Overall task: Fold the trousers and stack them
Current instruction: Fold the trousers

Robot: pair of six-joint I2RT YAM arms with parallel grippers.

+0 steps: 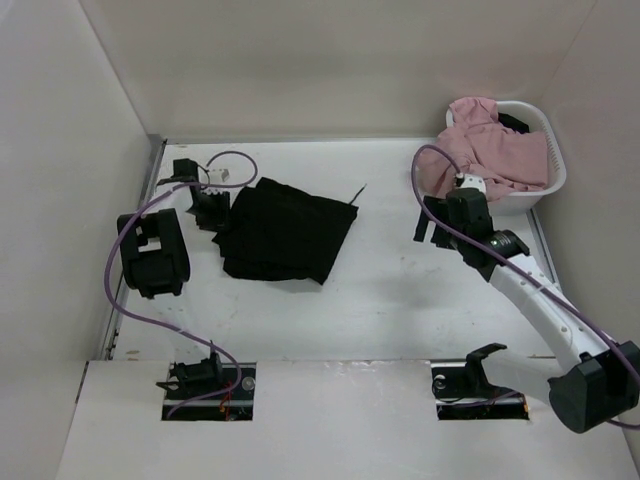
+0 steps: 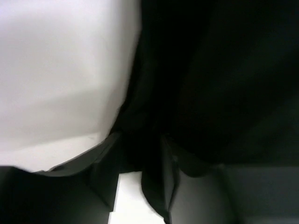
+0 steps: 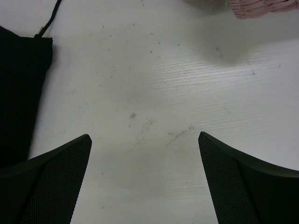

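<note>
Meanwhile, on the left of the bench (image 1: 400, 290), the left end effector (image 1: 210, 212) is pinching the left edge of the trousers (image 1: 285, 230), with black cloth bunching between its closed fingers (image 2: 105, 172) in the wrist view. The trousers are lying left of centre as a rough, doubled-over square, and a drawstring (image 1: 358, 190) is trailing from their far right corner. Further right, the right end effector (image 1: 435, 225) is hovering over bare bench with its fingers spread wide, gripping nothing and standing apart from the cloth. At the far right, a white basket (image 1: 555, 170) is holding a pink garment (image 1: 490, 150). Folding appears to be under way. The next move is likely calling for the left arm to carry its pinched edge rightward across the cloth, keeping the layers aligned, before the bundle is stacked.
</note>
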